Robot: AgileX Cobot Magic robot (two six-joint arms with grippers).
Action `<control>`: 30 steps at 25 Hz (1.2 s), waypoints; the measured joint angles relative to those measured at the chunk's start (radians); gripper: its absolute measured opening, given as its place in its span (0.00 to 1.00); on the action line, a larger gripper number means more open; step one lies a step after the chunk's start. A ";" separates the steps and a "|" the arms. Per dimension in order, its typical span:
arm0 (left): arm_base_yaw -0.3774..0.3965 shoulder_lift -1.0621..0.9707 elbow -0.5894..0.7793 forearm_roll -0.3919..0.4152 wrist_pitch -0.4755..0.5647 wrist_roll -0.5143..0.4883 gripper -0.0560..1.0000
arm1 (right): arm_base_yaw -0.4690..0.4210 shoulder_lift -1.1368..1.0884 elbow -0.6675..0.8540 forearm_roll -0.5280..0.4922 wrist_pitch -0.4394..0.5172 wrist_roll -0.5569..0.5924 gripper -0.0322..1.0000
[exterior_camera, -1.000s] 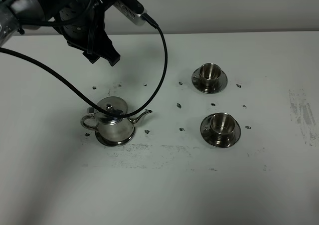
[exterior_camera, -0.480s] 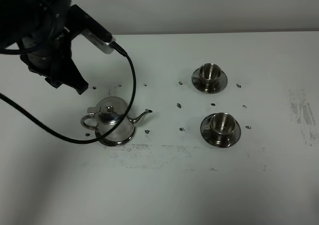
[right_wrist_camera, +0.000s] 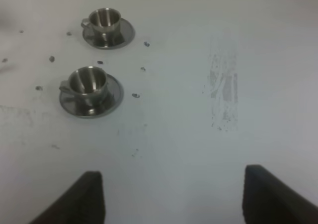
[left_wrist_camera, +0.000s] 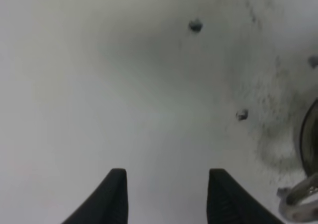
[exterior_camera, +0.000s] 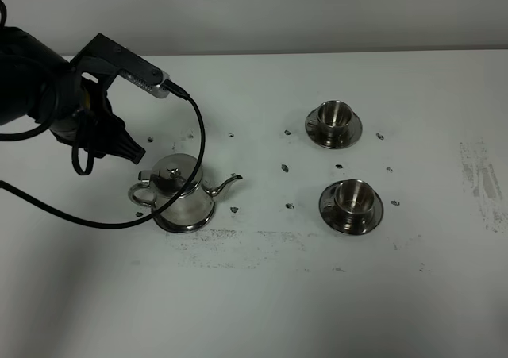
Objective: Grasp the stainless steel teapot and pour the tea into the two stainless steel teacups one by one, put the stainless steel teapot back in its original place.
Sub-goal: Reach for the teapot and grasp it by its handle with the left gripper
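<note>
I am holding my left gripper (left_wrist_camera: 168, 196) parted and empty over the table (left_wrist_camera: 99, 85), just beside the stainless steel teapot (exterior_camera: 181, 185), which is sitting upright on its saucer (exterior_camera: 184, 228). My right gripper (right_wrist_camera: 181, 199) is gaping wide, empty, well apart from the nearer teacup (right_wrist_camera: 88, 81) and farther teacup (right_wrist_camera: 104, 18).

A black cable (exterior_camera: 199, 132) loops over the teapot (exterior_camera: 200, 205) and round its handle side, crossing the way down to lid and handle. The left end effector (exterior_camera: 133, 148), jaws apart, hangs just behind that handle over bare table (exterior_camera: 254, 310). The far teacup (exterior_camera: 334, 122) and near teacup (exterior_camera: 352, 202) stand well apart from the teapot, with a gap between them and bare table to their right.
</note>
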State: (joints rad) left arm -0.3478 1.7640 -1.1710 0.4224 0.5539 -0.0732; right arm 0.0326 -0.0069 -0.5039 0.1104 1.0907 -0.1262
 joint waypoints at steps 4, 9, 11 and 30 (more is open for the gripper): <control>0.001 0.013 0.001 -0.030 -0.012 -0.003 0.40 | 0.000 0.000 0.000 0.000 0.000 0.000 0.61; 0.001 0.015 0.009 -0.101 -0.007 0.061 0.40 | 0.000 0.000 0.000 0.000 0.000 0.000 0.61; 0.001 0.015 0.009 -0.107 -0.008 0.094 0.40 | 0.000 0.000 0.000 0.000 0.000 0.000 0.61; 0.001 0.060 0.009 -0.148 -0.069 0.263 0.40 | 0.000 0.000 0.000 0.000 -0.001 0.000 0.61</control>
State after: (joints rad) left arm -0.3468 1.8237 -1.1624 0.2743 0.4846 0.1894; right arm 0.0326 -0.0069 -0.5039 0.1104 1.0899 -0.1262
